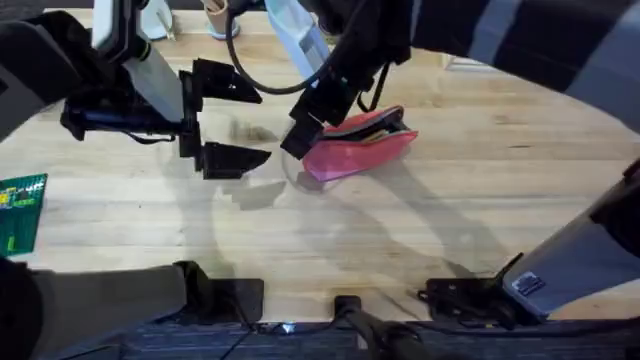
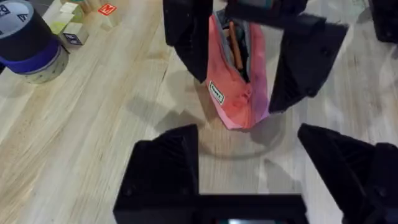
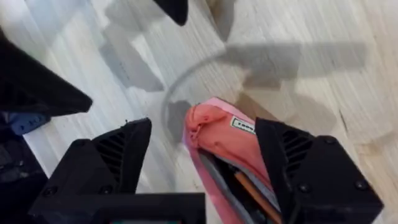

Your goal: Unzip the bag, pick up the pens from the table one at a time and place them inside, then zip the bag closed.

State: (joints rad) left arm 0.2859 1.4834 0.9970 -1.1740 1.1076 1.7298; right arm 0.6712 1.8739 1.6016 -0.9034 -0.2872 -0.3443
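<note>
Left gripper [image 1: 215, 125], left of centre in the overhead frame, hangs above the table [image 1: 480, 200] with fingers wide apart and nothing between them. Just right of it, at frame centre, the bag [image 1: 360, 148] lies with its mouth open; an orange pen [image 2: 234, 46] shows inside. The right gripper [image 1: 305, 128] stands over the bag's left end, fingers apart, straddling that end without clamping it. Whether the black pen is inside cannot be told.

Judged step: closing the zipper. Advised: the left gripper pins the fabric end while the right pinches the slider and draws it steadily along the teeth.
</note>
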